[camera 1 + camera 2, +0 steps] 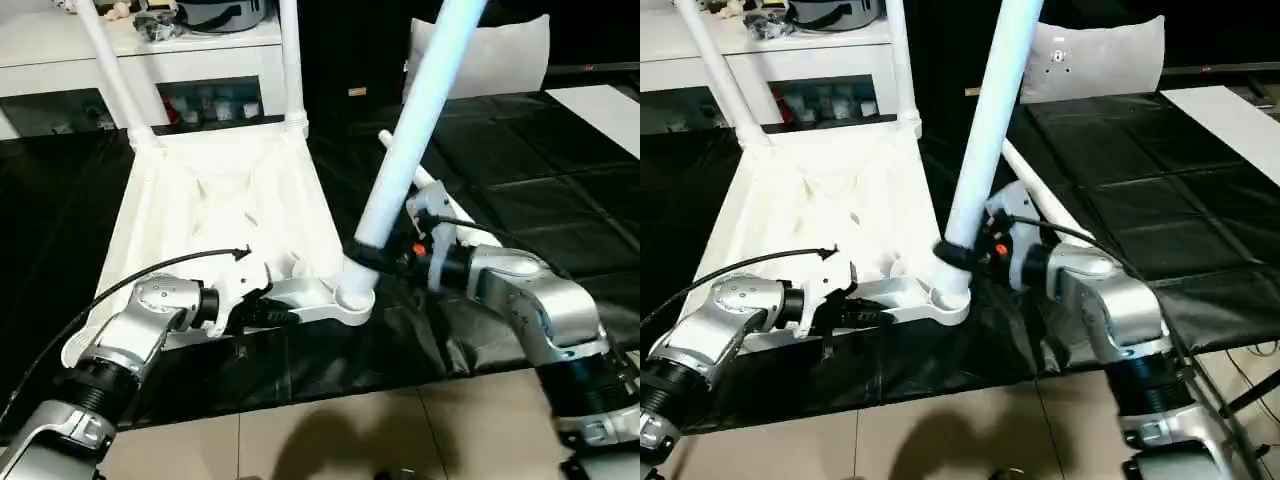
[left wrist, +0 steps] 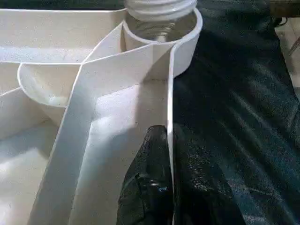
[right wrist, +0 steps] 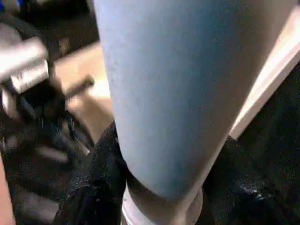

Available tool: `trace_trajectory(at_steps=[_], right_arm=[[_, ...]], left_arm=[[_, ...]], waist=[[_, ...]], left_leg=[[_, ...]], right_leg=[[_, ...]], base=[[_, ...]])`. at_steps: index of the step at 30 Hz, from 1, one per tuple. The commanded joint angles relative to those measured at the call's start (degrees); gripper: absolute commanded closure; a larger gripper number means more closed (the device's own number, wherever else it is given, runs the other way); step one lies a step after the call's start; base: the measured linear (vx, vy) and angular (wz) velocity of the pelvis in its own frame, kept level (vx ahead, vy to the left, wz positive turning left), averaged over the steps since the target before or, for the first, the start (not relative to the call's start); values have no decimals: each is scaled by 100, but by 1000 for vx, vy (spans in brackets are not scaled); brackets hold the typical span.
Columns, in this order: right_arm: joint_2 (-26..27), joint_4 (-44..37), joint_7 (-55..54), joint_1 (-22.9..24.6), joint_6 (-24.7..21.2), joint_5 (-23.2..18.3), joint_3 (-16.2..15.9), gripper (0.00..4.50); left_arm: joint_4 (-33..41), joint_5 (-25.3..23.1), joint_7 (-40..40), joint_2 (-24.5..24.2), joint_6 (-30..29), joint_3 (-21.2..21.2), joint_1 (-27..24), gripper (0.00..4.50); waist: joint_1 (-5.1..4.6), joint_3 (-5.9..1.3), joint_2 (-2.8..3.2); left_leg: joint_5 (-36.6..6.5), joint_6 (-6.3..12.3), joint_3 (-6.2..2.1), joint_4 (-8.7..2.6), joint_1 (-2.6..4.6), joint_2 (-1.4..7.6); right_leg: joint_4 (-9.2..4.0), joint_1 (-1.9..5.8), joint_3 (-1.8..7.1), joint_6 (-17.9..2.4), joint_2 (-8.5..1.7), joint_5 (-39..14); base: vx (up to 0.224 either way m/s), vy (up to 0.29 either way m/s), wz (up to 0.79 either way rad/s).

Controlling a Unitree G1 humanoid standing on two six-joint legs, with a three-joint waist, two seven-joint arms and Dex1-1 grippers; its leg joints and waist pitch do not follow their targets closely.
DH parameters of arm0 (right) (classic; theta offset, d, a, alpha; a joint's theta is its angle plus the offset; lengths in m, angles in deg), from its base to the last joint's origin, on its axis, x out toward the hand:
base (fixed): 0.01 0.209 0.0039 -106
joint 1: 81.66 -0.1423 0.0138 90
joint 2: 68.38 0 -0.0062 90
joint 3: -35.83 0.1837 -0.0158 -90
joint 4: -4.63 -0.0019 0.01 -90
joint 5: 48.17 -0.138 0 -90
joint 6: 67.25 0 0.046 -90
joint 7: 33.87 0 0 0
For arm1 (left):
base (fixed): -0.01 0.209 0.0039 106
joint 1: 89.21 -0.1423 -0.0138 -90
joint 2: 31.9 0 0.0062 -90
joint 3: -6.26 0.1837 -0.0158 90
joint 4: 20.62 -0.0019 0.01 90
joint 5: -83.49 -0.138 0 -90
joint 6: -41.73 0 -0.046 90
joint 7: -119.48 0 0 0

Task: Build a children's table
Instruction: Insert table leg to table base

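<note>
Two legs already upright at far corners of upturned top (image 1: 215, 190) on black mat (image 1: 540, 200); third leg (image 1: 415, 130) tilted in near socket (image 1: 352, 297), right gripper (image 1: 385, 258) clamping its base, left gripper (image 2: 161, 183) pinching top's rim: straighten leg, then seat it.

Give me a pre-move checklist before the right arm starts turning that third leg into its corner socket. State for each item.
1. Tabletop lies underside up on the black mat: ok.
2. Left pincer clamped on the tabletop's rim wall beside the near corner socket; fingers straddle the wall: ok.
3. Right pincer closed around the third leg near its lower end: ok.
4. Leg's threaded end sitting in the socket: ok, it is inside the ring, seen in the left wrist view.
5. Leg upright over the socket: not ok, it leans to the right.
6. Two far legs already standing in their sockets: ok.
</note>
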Motion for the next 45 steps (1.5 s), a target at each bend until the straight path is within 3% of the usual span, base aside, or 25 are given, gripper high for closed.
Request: trace_trajectory(at_steps=[1,5,17,21,22,30,32,35,37,45], right_arm=[[-75,35,203,-174,-109,56,-156,263],[-124,97,303,-214,-77,118,-276,263],[-34,485,309,-314,140,368,-462,263],[-38,510,307,-269,184,401,-473,263],[-42,487,308,-241,179,397,-473,263],[-6,446,332,-179,187,406,-442,263],[0,448,343,-177,187,414,-435,263],[5,450,358,-180,182,420,-427,263],[5,454,365,-183,182,422,-427,263],[4,503,435,-220,182,437,-442,263]], left_arm=[[-52,-15,-29,65,4,20,-43,450],[-45,-78,-21,108,71,52,-62,450],[21,-183,190,408,161,33,20,450],[-184,-278,352,477,182,-21,75,450],[-212,-249,311,478,135,-38,77,405],[-442,-434,417,480,279,-90,103,348],[-529,-480,390,463,307,-83,129,378],[-615,-615,350,379,362,5,157,385],[-627,-648,353,355,379,17,161,422],[-739,-960,210,104,438,202,239,450]], waist=[[-8,-389,-82],[-10,-377,-113],[9,-381,-105],[-3,-353,-117],[-13,-349,-119],[-35,-381,-100],[-41,-376,-104],[-47,-368,-108],[-55,-362,-109],[-54,-368,-113]], left_leg=[[-688,331,61,-443,-77,117],[-717,343,77,-433,-73,101],[-721,325,78,-439,-62,114],[-977,288,88,-427,-25,81],[-1021,282,83,-426,-32,73],[-989,304,59,-440,-61,94],[-1027,299,63,-436,-59,87],[-1102,283,60,-438,-49,89],[-1159,270,61,-435,-47,81],[-1146,270,50,-446,-54,93]], right_leg=[[-449,392,300,-306,-315,-2548],[-476,382,288,-245,-312,-2770],[-479,370,291,-269,-314,-2743],[-558,341,256,-115,-304,-3170],[-574,347,242,-57,-307,-3282],[-545,363,240,-87,-296,-2985],[-557,361,235,-85,-297,-3059],[-576,350,229,-47,-300,-3185],[-589,347,219,-16,-298,-3266],[-575,349,233,-28,-309,-3203]], base=[[0,0,0],[0,0,0],[0,0,0],[0,0,0],[0,0,0],[0,0,0],[0,0,0],[0,0,0],[0,0,0],[0,0,0]])
